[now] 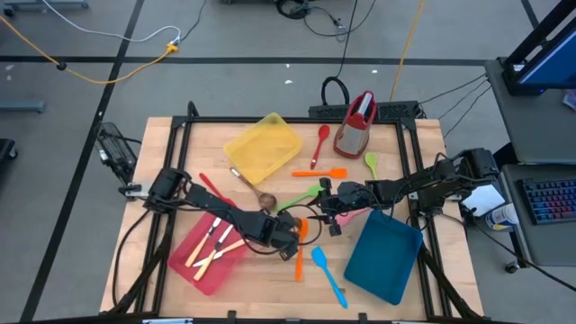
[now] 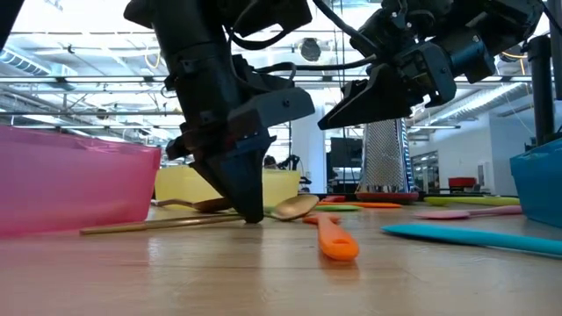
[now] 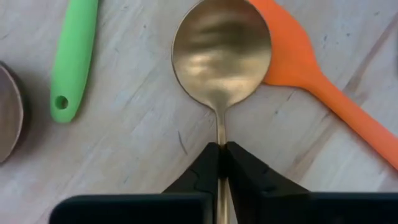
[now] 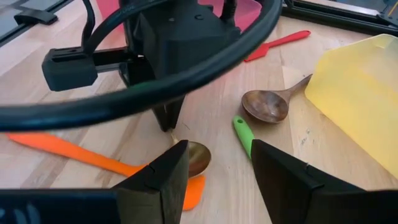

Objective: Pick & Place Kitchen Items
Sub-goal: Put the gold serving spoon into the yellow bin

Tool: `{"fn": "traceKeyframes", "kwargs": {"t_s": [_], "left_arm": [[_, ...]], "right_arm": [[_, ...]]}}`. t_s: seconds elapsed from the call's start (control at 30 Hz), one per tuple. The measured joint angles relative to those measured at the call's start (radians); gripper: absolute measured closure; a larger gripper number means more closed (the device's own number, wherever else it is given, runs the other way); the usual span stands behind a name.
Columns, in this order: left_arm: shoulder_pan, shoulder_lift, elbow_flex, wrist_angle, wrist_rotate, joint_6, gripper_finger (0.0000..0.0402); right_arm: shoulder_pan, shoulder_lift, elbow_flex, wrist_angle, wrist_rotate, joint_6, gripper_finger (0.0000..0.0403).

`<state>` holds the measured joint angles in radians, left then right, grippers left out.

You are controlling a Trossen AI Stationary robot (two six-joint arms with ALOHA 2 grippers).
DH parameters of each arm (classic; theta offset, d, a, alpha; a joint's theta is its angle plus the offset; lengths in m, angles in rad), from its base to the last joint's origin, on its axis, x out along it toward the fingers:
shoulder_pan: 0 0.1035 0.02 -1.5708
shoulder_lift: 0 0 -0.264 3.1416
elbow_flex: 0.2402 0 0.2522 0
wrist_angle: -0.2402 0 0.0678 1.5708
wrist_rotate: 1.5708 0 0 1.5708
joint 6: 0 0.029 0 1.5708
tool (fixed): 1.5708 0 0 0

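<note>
Left end effector (image 3: 221, 163) is down at the counter (image 1: 261, 288), fingers (image 3: 249, 168) pressed together w/ the thin neck of a gold spoon (image 3: 221, 53) pinched between them; we see its bowl lying just ahead of the tips, flat on the wood. Touching that bowl on one side is an orange spatula (image 3: 323, 81), and off the other side, apart from it, lies a green handle (image 3: 71, 59) w/ a small hole at its end. Low view shows the same grip: dark fingertips on the counter, spoon shaft running out both ways. Right end effector (image 4: 214, 171) hangs above the counter facing the left one, jaws part open, nothing between them; just beyond its tips we see the gold spoon's bowl, the green handle and a dark wooden spoon (image 4: 268, 104) next to the yellow tray (image 1: 263, 148). Behind the left end effector, by its arm, sits the pink tray (image 1: 210, 255) w/ pale-handled cutlery (image 1: 212, 243) in it. Near the right end effector's wrist is the blue tray (image 1: 382, 258), w/ a blue spatula (image 1: 329, 277) beside it. Farther out past the right end effector: red spoon (image 1: 320, 146), metal grater (image 1: 356, 124).
</note>
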<state>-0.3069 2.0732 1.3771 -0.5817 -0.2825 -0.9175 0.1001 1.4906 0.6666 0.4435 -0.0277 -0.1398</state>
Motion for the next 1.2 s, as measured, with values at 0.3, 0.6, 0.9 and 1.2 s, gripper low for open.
{"fn": "traceKeyframes", "kwargs": {"t_s": [0.3,0.6,0.9,1.2], "left_arm": [[0.023,-0.070,0.020,-0.034,-0.074,0.086,0.0389],[0.080,-0.182,0.020,-0.106,-0.134,0.185,0.0394],[0.189,-0.291,0.020,-0.117,-0.203,0.341,0.0388],[0.396,-0.325,0.020,-0.068,-0.245,0.593,0.0378]], "right_arm": [[0.000,0.000,0.000,-0.013,0.000,0.031,0.0238],[0.000,0.000,-0.057,-0.001,0.000,0.019,0.0240],[0.000,0.000,-0.077,0.006,0.000,0.014,0.0237],[0.000,0.000,-0.077,0.069,0.000,0.015,0.0240]]}}
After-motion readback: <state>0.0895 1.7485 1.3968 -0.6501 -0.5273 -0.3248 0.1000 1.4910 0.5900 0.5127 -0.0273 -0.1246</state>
